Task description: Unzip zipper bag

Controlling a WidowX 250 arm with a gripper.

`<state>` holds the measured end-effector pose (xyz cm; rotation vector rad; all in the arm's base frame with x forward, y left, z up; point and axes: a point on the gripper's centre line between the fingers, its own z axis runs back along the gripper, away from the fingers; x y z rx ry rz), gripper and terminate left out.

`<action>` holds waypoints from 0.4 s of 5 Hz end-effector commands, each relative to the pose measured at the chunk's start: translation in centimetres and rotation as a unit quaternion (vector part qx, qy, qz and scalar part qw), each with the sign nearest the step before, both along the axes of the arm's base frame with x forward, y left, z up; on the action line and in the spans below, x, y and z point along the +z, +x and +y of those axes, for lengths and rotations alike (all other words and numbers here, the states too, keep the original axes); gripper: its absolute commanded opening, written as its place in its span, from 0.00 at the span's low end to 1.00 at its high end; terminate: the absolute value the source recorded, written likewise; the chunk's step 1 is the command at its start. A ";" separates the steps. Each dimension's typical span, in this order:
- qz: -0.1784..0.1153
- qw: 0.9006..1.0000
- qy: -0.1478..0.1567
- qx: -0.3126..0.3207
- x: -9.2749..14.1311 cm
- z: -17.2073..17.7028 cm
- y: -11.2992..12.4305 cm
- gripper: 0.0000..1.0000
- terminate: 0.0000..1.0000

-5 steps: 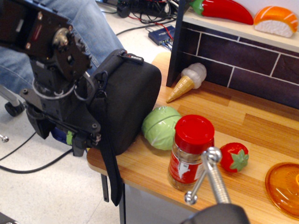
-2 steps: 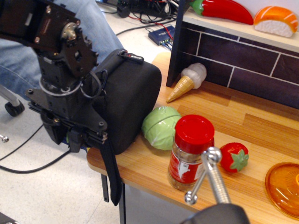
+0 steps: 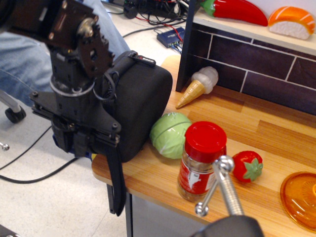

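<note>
The zipper bag [image 3: 143, 106] is a large black boxy case that stands on its edge at the left end of the wooden counter [image 3: 256, 133]. Its red-marked tab [image 3: 143, 60] is on top, and its long black strap [image 3: 117, 185] hangs down past the counter edge. My gripper [image 3: 85, 144] is pressed against the bag's left side, low down by the zipper edge. The fingers are in view, with something blue between them.
A green cabbage toy [image 3: 170, 134] touches the bag's right side. A red-lidded jar [image 3: 201, 160], a strawberry [image 3: 248, 166], an ice cream cone [image 3: 197, 86] and an orange plate [image 3: 300, 197] are on the counter. A metal rod [image 3: 222, 190] stands in the foreground. A person's leg [image 3: 98, 24] is behind the arm.
The arm has moved right and closer against the bag's left side. The bag's top has shifted slightly right.
</note>
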<state>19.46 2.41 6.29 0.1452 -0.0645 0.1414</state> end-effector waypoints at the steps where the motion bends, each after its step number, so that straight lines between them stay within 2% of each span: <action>1: -0.076 0.996 -0.034 0.032 6.5 -0.4 3.5 0.00 0.00; 2: -0.066 0.995 -0.049 0.051 7.7 0.1 4.8 0.00 0.00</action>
